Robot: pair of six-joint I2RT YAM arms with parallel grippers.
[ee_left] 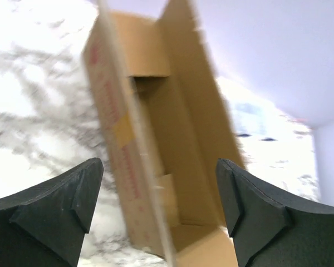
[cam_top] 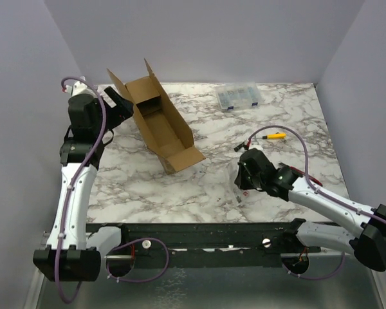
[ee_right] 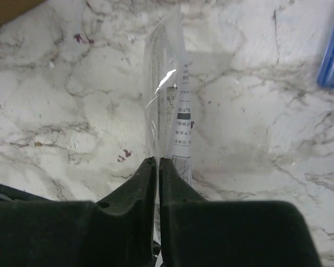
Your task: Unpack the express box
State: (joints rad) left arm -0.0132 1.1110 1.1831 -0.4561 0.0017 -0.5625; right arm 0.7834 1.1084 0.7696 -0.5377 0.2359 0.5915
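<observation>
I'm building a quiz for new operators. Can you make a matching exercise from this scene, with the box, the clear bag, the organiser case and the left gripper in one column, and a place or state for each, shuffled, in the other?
Column one
1. box
2. clear bag
3. organiser case
4. left gripper

Column two
A. pinched in the right gripper
B. near the far edge of the table
C. fingers spread wide
D. lying with its flaps open

Pairs: 1-D, 2-A, 3-B, 4-C
</observation>
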